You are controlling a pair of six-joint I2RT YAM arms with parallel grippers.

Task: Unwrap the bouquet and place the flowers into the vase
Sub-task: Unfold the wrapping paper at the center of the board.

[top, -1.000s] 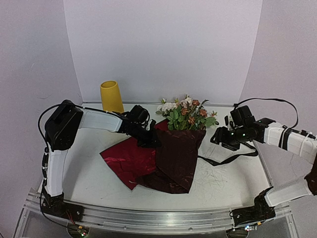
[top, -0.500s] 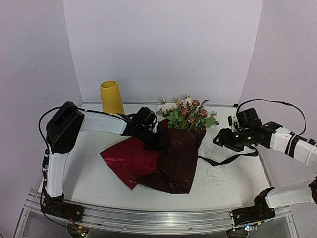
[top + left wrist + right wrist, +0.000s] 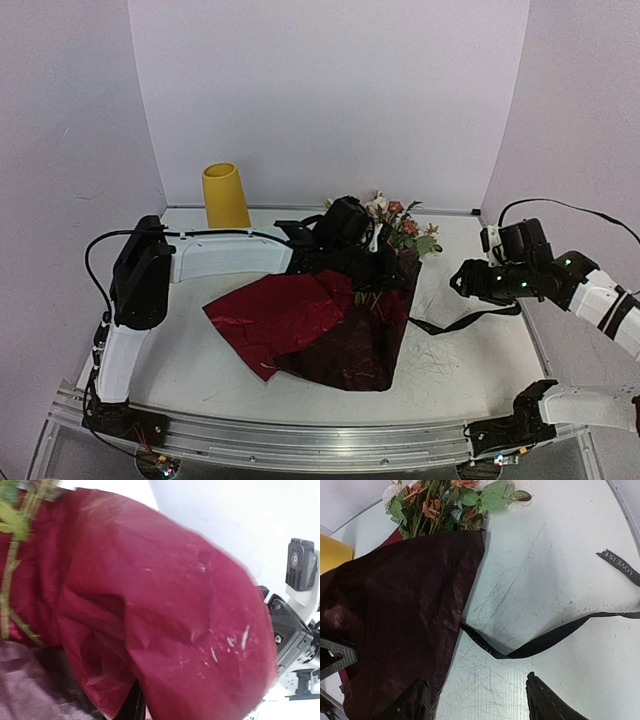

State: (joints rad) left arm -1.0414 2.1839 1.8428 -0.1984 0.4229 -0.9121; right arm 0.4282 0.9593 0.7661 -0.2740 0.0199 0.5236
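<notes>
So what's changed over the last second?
The left gripper swung right across the bouquet, dragging a flap of the wrapping paper with it and baring green stems. The right gripper backed off rightward, open. The vase and the ribbon stayed put.

Top camera looks down from behind; both close wrist cameras apparently share the wrapping paper point(image 3: 395, 620).

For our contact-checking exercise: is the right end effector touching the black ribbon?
Apart. The right wrist view shows bare table between the open right end effector and the black ribbon lying ahead of it.
</notes>
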